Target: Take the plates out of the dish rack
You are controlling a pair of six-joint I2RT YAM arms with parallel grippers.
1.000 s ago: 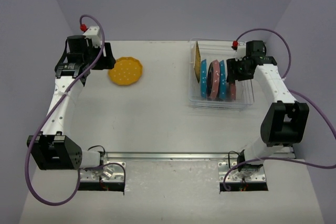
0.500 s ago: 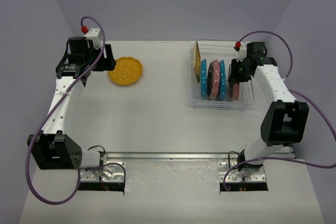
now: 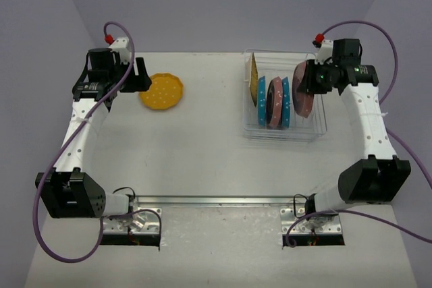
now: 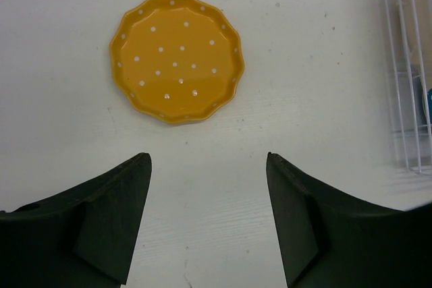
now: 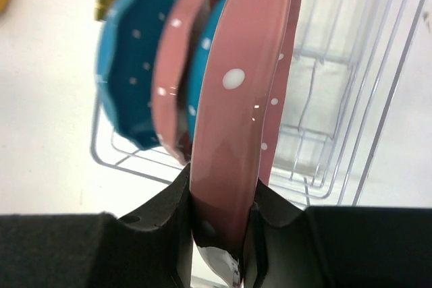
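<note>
The clear dish rack (image 3: pixel 317 125) stands at the back right and holds a yellow-orange plate (image 3: pixel 253 76), a teal plate (image 3: pixel 261 102), a pink plate (image 3: pixel 275 102) and another teal plate (image 3: pixel 286 102), all on edge. My right gripper (image 3: pixel 309 80) is shut on a pink plate (image 3: pixel 303 99) and holds it lifted above the rack's right end. In the right wrist view my right gripper (image 5: pixel 219 197) clamps that pink plate's (image 5: pixel 243 99) rim, with the rack (image 5: pixel 337 160) below. A yellow-orange plate (image 3: pixel 161 91) lies flat on the table, also in the left wrist view (image 4: pixel 177 56). My left gripper (image 3: pixel 135 75) is open and empty just beside it.
The rack's wire edge (image 4: pixel 405 85) shows at the right of the left wrist view. Purple walls close in the table on three sides. Both arm bases are bolted at the near edge.
My right gripper has risen, lifting the pink plate up out of the rack's right end. The left arm has not moved.
</note>
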